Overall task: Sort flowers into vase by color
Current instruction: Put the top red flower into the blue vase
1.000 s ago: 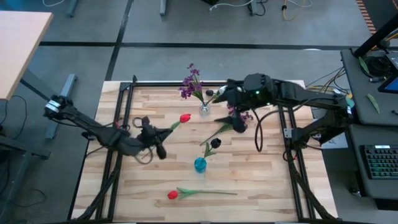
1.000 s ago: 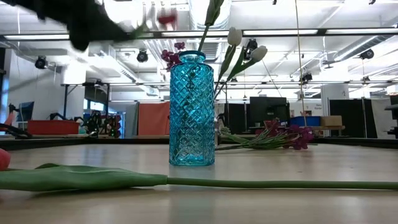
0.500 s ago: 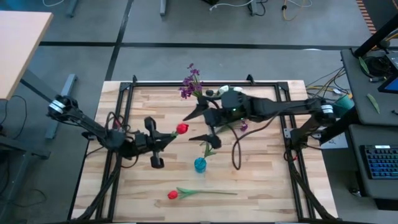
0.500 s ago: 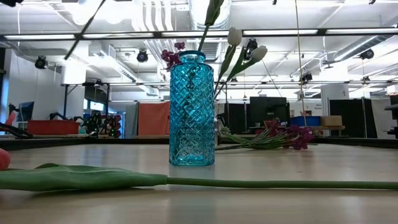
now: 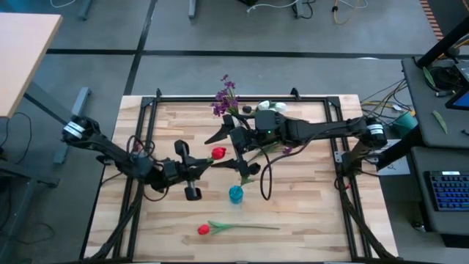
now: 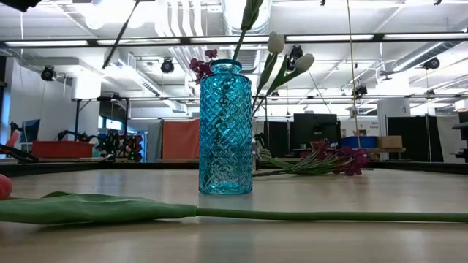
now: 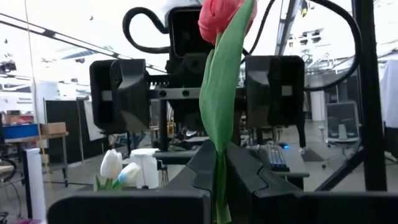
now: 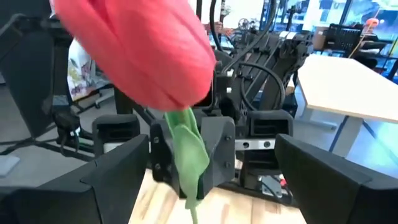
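Count: two red tulips, one blue vase (image 5: pixel 235 193), one clear vase with purple sprigs (image 5: pixel 226 99).
Held tulip (image 5: pixel 218 152): red head, green stem, mid-table above the wood.
Left gripper (image 5: pixel 202 163): clamped on its stem.
Right gripper (image 5: pixel 229 145): spread wide, flanking the head.
Other tulip (image 5: pixel 204 229): lying flat at the near edge.
Change: right gripper moved closer to the tulip head.

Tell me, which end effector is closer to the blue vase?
Right. The right end effector hangs open just behind the blue vase; the left end effector holds a red tulip farther to its side.
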### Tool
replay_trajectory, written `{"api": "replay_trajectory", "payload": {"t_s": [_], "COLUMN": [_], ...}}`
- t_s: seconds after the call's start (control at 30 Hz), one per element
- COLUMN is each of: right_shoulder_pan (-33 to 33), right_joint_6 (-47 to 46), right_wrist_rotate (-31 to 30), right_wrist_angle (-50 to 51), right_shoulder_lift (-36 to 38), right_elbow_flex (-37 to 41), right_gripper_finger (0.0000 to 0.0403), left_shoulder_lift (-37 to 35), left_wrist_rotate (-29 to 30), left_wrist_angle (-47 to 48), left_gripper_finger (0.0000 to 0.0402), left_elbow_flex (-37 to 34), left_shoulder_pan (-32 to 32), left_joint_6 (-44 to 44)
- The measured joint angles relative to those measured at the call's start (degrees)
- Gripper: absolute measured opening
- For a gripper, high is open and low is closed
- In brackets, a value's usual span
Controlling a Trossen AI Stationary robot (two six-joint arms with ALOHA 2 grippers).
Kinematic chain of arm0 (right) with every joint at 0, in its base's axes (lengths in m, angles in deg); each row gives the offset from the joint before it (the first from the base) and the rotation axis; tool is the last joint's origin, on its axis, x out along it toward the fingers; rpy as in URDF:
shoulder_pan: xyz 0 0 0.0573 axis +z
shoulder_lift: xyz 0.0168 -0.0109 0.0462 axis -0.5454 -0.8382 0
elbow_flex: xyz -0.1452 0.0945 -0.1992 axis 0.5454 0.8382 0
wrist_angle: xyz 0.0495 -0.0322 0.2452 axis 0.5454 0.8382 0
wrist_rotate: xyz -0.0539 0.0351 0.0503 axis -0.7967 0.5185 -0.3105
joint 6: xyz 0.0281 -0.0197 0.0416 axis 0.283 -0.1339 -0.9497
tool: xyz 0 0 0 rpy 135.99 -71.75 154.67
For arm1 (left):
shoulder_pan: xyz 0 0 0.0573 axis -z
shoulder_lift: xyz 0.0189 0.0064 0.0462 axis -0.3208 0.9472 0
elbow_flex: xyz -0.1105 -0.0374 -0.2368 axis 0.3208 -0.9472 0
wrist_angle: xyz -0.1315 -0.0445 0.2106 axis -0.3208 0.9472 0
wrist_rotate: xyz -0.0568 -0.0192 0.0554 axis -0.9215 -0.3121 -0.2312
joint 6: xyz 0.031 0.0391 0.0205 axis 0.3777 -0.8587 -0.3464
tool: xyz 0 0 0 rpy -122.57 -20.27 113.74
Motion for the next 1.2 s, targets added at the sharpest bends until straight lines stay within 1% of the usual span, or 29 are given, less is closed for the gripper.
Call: {"api": "replay_trajectory", "payload": {"t_s": [0.13,0.23,0.3,0.4,0.5,0.53,0.57,0.63,0.7,0.8,0.87,0.97,1.1,1.2], "right_shoulder_pan": [0.0,0.0,0.1,0.2,0.3,0.3,0.3,0.3,0.4,0.5,1.0,2.1,3.4,5.3], "right_joint_6": [0.0,0.0,0.0,0.0,0.0,0.2,0.1,-2.0,-4.5,-6.6,-7.6,-9.2,-10.1,-7.7], "right_wrist_rotate": [0.0,0.0,0.1,0.4,0.3,0.7,1.1,1.0,1.1,1.1,1.0,1.0,0.5,-5.0], "right_wrist_angle": [-0.7,-0.7,-0.7,-0.7,-0.4,0.2,0.5,2.0,5.7,13.0,16.0,18.8,22.7,25.2], "right_shoulder_lift": [-0.3,-0.3,-0.3,-0.3,-0.1,0.1,0.6,2.0,3.9,7.1,9.1,12.3,15.5,16.2], "right_elbow_flex": [-0.1,-0.1,-0.1,-0.1,-0.1,-0.1,-0.1,-0.1,-0.8,-2.6,-3.4,-3.6,-3.3,-2.0], "right_gripper_finger": [0.0320,0.0277,0.0231,0.0144,0.0054,0.0031,0.0023,0.0019,0.0018,0.0017,0.0017,0.0017,0.0017,0.0017], "left_shoulder_lift": [2.2,3.5,4.0,4.9,5.0,4.8,4.6,3.7,2.5,0.2,-1.3,-4.0,-6.9,-8.0], "left_wrist_rotate": [0.1,1.3,1.6,4.2,8.1,8.8,9.2,10.7,12.9,17.7,20.1,20.6,20.2,19.1], "left_wrist_angle": [-0.3,-0.1,-0.2,0.0,0.5,1.2,1.9,3.5,6.3,13.5,19.3,29.7,45.6,55.6], "left_gripper_finger": [0.0000,0.0000,0.0000,0.0011,0.0042,0.0056,0.0072,0.0108,0.0145,0.0194,0.0217,0.0237,0.0240,0.0237], "left_elbow_flex": [2.7,4.4,5.4,6.6,7.3,7.2,7.2,7.0,7.0,6.9,7.1,7.3,7.3,7.2], "left_shoulder_pan": [-0.3,-0.3,-0.3,-0.3,-0.1,0.1,0.3,1.3,2.6,5.3,7.2,9.9,13.1,14.4], "left_joint_6": [-1.3,-2.9,-2.9,-2.4,-2.4,-2.4,-2.3,-2.3,-2.3,-0.4,2.9,9.9,22.3,31.9]}}
